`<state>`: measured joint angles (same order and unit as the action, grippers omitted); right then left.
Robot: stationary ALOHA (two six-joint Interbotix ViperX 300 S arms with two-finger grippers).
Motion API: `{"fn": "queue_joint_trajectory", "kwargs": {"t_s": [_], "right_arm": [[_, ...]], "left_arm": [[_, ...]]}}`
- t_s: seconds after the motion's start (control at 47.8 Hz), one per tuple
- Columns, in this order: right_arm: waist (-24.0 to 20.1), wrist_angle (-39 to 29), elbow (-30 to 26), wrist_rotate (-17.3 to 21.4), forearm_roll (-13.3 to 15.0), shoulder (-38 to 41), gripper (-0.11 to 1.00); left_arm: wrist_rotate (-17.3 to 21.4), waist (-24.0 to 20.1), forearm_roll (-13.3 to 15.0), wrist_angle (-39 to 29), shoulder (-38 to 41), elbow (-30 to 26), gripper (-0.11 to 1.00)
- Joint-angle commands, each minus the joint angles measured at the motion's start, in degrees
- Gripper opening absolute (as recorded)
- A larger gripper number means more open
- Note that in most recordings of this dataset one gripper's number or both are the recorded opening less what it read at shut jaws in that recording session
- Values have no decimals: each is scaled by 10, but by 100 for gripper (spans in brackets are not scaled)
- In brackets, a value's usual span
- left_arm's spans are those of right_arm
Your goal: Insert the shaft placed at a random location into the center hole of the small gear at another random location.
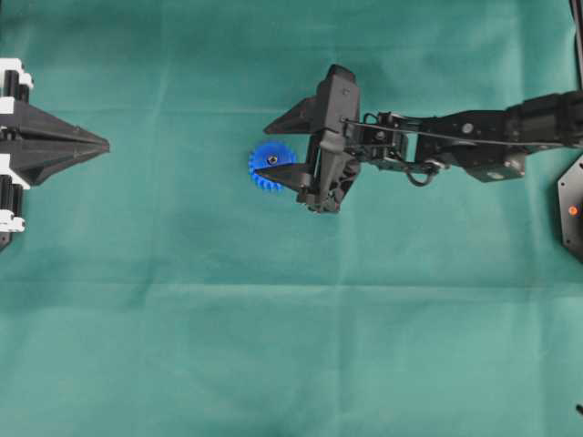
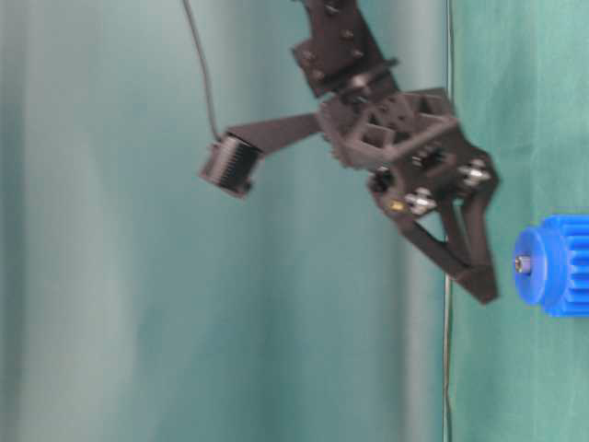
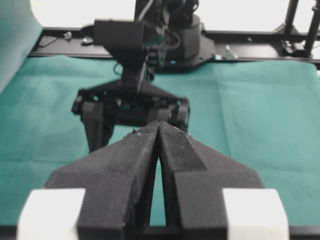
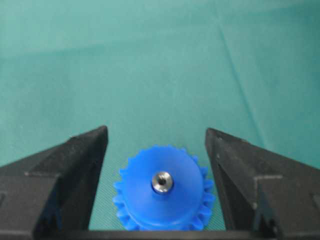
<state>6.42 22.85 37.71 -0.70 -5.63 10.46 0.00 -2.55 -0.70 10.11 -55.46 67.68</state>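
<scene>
Gaping right tool straddles small gear

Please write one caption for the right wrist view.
Open right gripper above blue gear, shaft in hub.

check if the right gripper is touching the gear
Apart. The right wrist view shows green cloth between each finger and the gear.

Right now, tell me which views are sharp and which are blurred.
Overhead: evenly lit, crisp. Table-level: soft overall, the right hand smeared. Left wrist: its own left hand fills the foreground, background blown out white only along the top. Right wrist: small gear and shaft fairly clear, slight glint on metal.
</scene>
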Motion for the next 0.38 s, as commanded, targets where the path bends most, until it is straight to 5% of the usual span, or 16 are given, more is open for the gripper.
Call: {"fn": "queue_joint_trajectory", "kwargs": {"t_s": [0.0,0.356], "right_arm": [[-1,-7,1,5,-1,-40,78],[-2,-9,39,5,-1,-105,78]], "left_arm": [[1,-2,-2,2,2,-11,0],[0,-1,-2,2,2,-11,0]]}}
